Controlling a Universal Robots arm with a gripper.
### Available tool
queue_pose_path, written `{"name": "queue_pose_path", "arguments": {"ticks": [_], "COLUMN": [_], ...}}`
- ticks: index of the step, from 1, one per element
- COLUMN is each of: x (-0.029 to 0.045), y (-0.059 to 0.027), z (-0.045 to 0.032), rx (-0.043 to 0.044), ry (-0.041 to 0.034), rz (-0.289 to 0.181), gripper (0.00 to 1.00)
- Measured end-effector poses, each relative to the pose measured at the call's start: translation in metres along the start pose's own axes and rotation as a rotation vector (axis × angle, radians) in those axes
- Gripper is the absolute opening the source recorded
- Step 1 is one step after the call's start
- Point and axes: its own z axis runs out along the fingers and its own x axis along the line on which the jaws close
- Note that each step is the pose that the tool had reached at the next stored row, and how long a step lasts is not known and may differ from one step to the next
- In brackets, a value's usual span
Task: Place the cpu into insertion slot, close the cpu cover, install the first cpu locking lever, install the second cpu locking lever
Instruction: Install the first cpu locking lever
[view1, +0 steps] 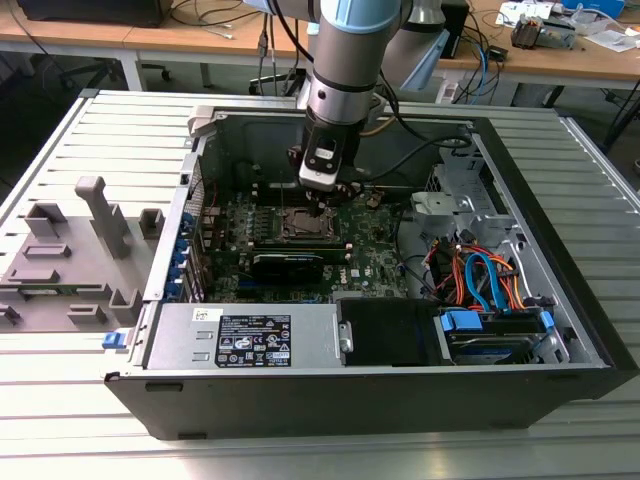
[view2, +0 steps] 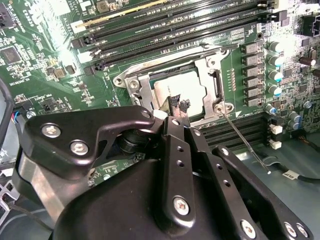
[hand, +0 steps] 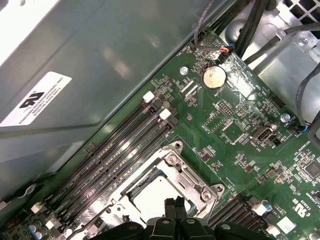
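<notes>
The exterior view looks down from high in front of the open computer case (view1: 380, 300), taking in only the lower end of my arm. Both wrist views ride close above the motherboard (hand: 240, 150), looking steeply down past my tool (view2: 180, 106) from opposite sides; they share the insertion slot (view2: 175, 90).

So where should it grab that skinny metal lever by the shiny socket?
Probably by the hooked free end of the thin silver wire lever, coming down from above. Its other end sits at a corner of the silvery square cover frame, and the rod slants away from there, so the far tip likely offers the most room to pinch.
</notes>
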Motion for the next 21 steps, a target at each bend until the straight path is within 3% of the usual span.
{"name": "queue_pose_path", "arguments": {"ticks": [21], "x": [0.0], "y": [0.0], "z": [0.0], "rx": [0.0036], "ry": [-0.0048], "rz": [-0.097], "gripper": [0.11]}}
